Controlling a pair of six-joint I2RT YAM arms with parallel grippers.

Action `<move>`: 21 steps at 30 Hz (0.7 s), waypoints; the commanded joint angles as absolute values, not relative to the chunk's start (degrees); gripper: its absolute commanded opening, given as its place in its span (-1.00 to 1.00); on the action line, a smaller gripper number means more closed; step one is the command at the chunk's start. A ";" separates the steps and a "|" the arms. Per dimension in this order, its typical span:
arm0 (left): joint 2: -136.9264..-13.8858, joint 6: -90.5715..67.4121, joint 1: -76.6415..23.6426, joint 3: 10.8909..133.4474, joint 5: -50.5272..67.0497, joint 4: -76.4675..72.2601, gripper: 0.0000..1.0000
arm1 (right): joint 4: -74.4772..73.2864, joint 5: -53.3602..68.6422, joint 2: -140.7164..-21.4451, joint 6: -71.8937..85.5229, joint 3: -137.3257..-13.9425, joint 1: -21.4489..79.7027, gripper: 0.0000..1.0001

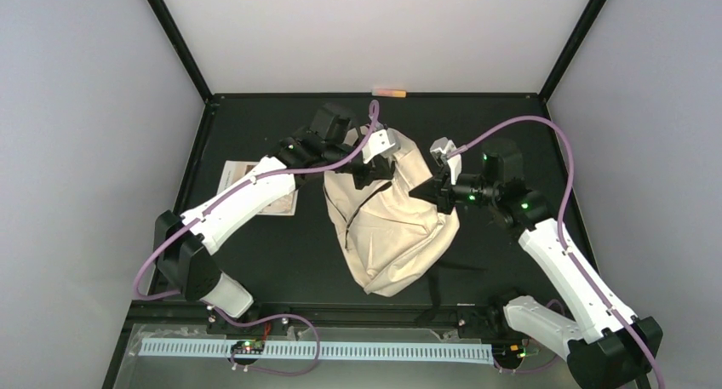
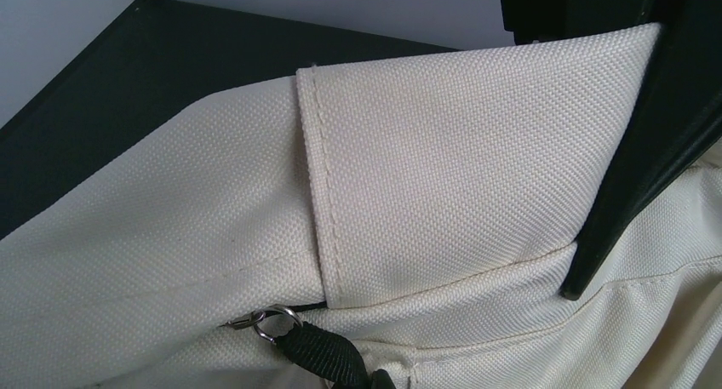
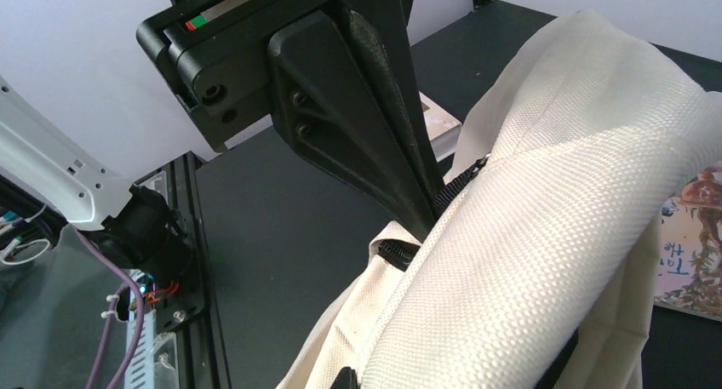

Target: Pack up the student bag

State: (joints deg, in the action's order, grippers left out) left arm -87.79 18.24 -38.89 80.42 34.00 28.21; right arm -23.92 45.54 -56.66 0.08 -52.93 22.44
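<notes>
The student bag point(image 1: 392, 227) is a cream fabric backpack lying in the middle of the black table, its top end raised between my two grippers. My left gripper point(image 1: 375, 163) is shut on the bag's black zip pull. In the left wrist view one black finger point(image 2: 647, 151) presses against a stitched flap of the bag point(image 2: 443, 168), above a metal zip ring point(image 2: 272, 321) with a black pull. My right gripper point(image 1: 431, 190) is shut on the bag's right edge. In the right wrist view my left gripper is at the dark zipper point(image 3: 455, 185).
An illustrated book point(image 1: 260, 189) lies on the table left of the bag, partly under my left arm; it also shows in the right wrist view point(image 3: 690, 261). A small orange-pink object point(image 1: 390, 91) sits at the back edge. Black straps point(image 1: 434, 295) trail toward the front.
</notes>
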 commanded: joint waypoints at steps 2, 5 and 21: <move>-86.44 19.26 -37.51 83.64 24.90 27.97 -0.97 | -23.95 48.45 -53.79 -1.90 -54.98 22.81 -0.98; -86.28 18.18 -36.35 84.43 22.57 28.39 -0.97 | -25.06 46.96 -53.71 -2.21 -54.98 22.83 -0.98; -83.66 20.69 -30.50 85.30 22.42 29.91 -0.97 | -30.60 38.11 -55.20 -3.16 -54.89 22.84 -0.98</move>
